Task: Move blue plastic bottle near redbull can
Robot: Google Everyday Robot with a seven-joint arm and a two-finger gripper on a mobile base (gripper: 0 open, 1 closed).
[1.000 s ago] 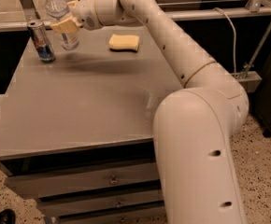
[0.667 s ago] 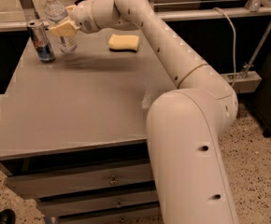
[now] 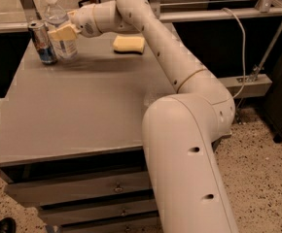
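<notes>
The blue plastic bottle (image 3: 56, 16), clear with a white cap and a white-and-blue label, stands upright at the table's far left corner. The redbull can (image 3: 42, 42), blue and silver, stands right beside it on the left, almost touching. My gripper (image 3: 63, 35) reaches in from the right at the bottle's mid-height. Its yellowish fingers (image 3: 62, 32) are opening around the bottle's body. The bottle's base rests on or just above the tabletop.
A yellow sponge (image 3: 129, 43) lies on the grey table (image 3: 78, 106) to the right of the bottle, under my arm. The table has drawers at the front. A railing and a cable run behind and to the right.
My gripper has carried the bottle a little to the left, closer to the can. The can and sponge have stayed in place.
</notes>
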